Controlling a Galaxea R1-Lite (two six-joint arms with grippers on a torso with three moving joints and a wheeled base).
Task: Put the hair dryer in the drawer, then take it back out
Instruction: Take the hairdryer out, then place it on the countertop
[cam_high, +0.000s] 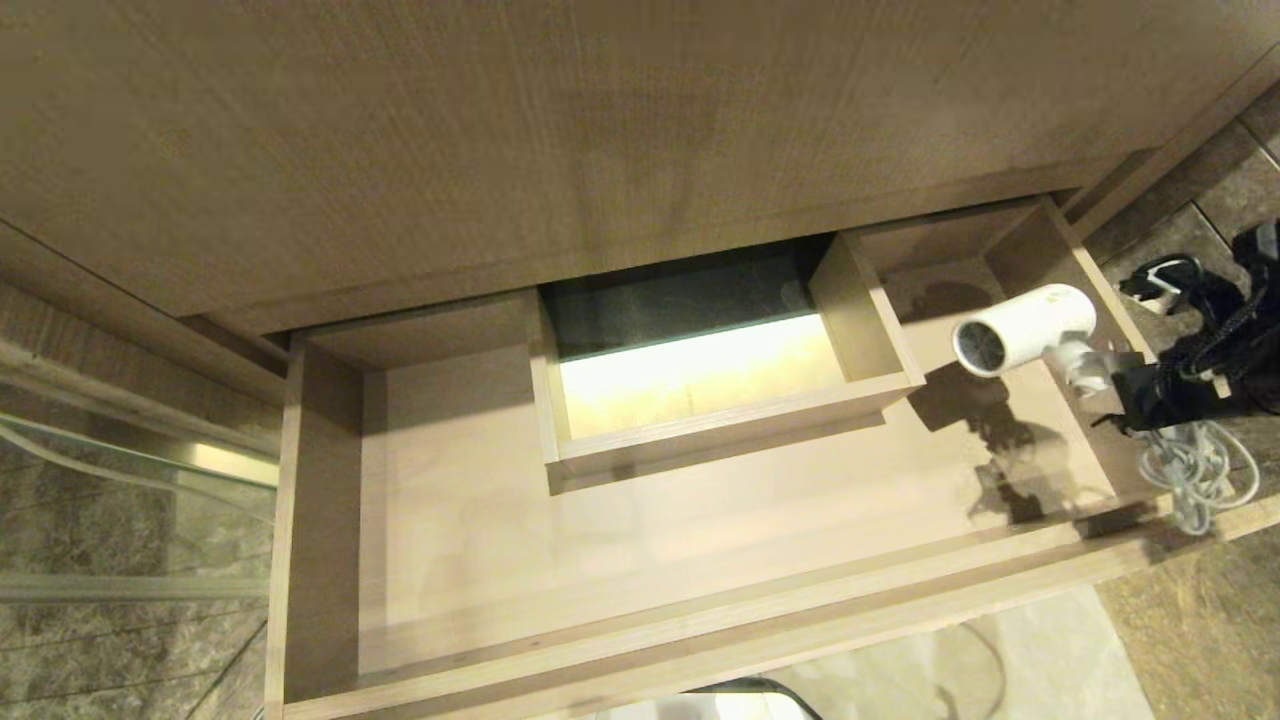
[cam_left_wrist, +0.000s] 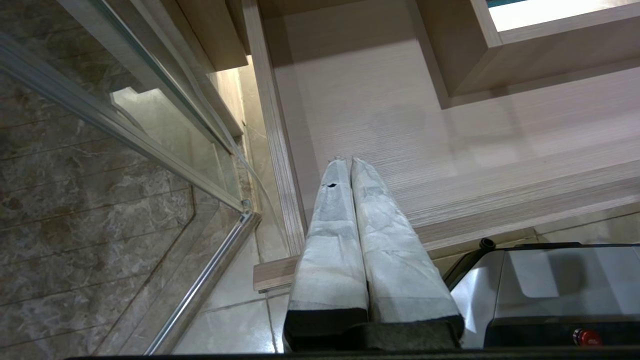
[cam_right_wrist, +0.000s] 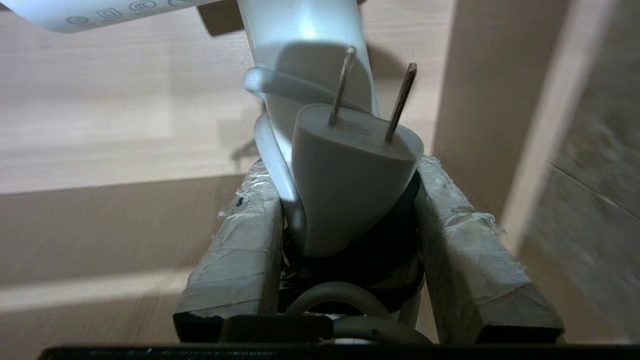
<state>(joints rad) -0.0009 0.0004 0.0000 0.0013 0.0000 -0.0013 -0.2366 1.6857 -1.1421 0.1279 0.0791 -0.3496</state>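
Holding the hair dryer over the open drawer

You can see the right end effector (cam_high: 1125, 385) squeezing the handle of the white hair dryer (cam_high: 1020, 328), up above the right end of the open drawer (cam_high: 330, 520). Its cord (cam_high: 1195, 470) hangs down past the drawer's side. The left end effector (cam_left_wrist: 349, 165) is closed and empty, by the drawer's left side.

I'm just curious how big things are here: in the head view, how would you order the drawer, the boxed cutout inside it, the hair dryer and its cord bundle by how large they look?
1. drawer
2. boxed cutout
3. hair dryer and cord bundle: they look alike. The right gripper holds the dryer raised, nearer the camera, so no ranking.
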